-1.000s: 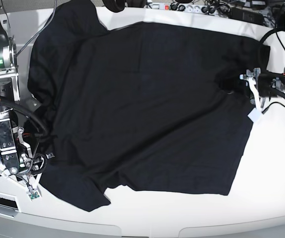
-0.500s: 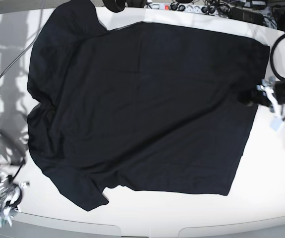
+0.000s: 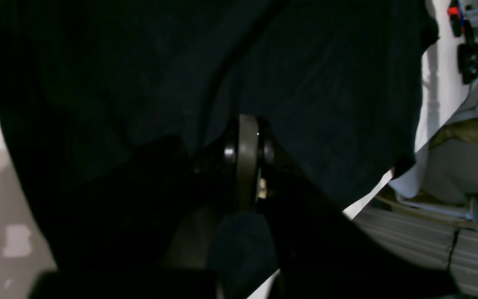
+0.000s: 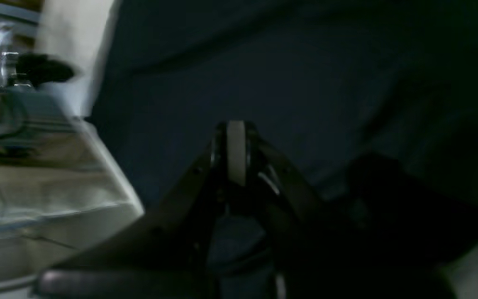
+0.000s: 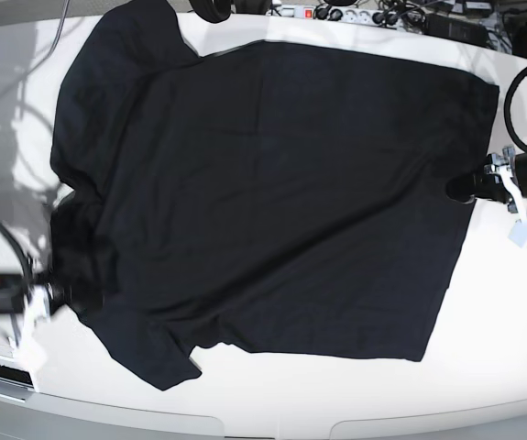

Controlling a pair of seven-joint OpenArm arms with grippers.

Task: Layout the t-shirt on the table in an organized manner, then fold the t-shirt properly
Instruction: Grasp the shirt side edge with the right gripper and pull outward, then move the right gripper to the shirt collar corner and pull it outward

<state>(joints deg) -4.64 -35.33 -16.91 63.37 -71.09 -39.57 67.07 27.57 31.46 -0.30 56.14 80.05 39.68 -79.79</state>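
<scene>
The shirt lies spread on the white counter, filling most of the base view, its long axis running left to right with sleeves and neck toward the left and the straight hem at the right. Both pincers are shut and empty above the cloth: the left pincer is over the hem at the right edge, the right pincer is over the lower-left sleeve area. If they later grip and pull unevenly, thin fabric could slip from a pinch or bunch at the already rumpled lower-left corner, skewing the layout.
</scene>
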